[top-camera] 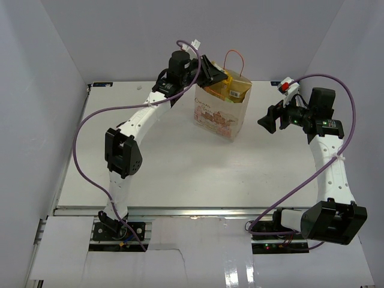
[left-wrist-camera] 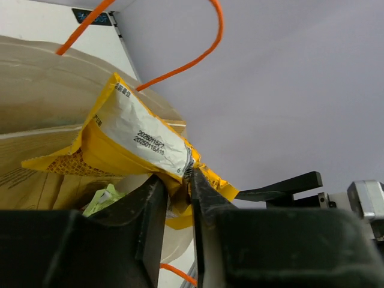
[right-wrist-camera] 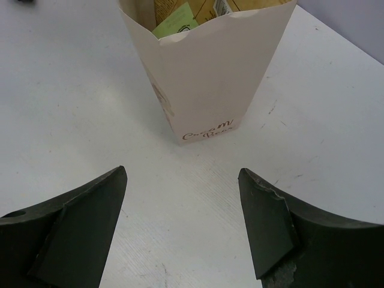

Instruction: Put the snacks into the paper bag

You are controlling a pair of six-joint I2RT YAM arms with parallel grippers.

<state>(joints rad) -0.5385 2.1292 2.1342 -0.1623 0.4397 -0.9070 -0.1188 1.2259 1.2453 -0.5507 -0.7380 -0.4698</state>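
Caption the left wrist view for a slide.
Left gripper pinches a yellow packet at the paper bag mouth, a green packet already inside.

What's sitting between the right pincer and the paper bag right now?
Nothing. Only bare white table lies between the right pincer and the paper bag, as the right wrist view shows.

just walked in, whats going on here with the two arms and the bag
The left end effector pinches a corner of the yellow chip bag, half inside the mouth of the upright paper bag. A green packet is already inside. The right end effector hangs open beside it, holding nothing.
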